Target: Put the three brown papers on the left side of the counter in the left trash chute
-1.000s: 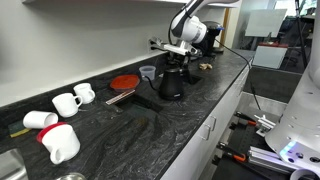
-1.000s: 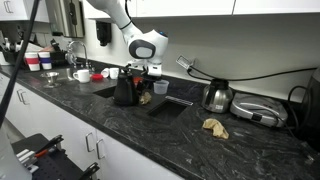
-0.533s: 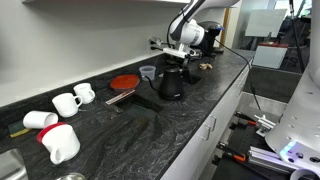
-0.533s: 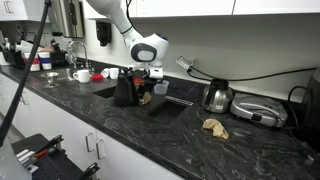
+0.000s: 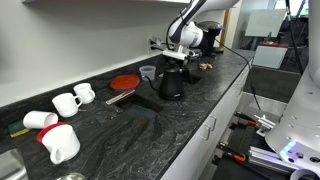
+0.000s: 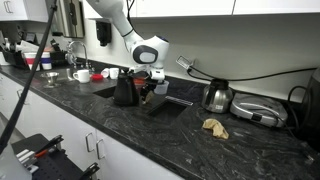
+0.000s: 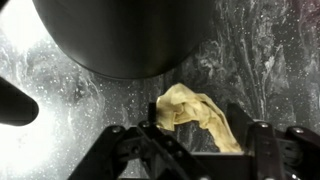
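A crumpled tan-brown paper [image 7: 196,115] lies on the black flecked counter [image 7: 260,50], right beside the base of the black kettle [image 7: 125,35]. My gripper [image 7: 205,140] is open, with one finger on each side of this paper and not closed on it. In both exterior views the gripper [image 6: 150,88] [image 5: 176,62] hangs low next to the black kettle [image 6: 125,88] [image 5: 172,82]. Another brown paper [image 6: 214,126] lies apart on the counter near the silver kettle. A third paper does not show clearly.
A silver kettle [image 6: 218,96] and a flat grill [image 6: 258,112] stand by the wall. A dark square opening [image 6: 166,106] sits in the counter beside the gripper. A red plate [image 5: 124,82], a small cup [image 5: 148,72] and white mugs [image 5: 68,100] stand further along.
My gripper has come down a little towards the counter beside the black kettle. The papers have not moved.
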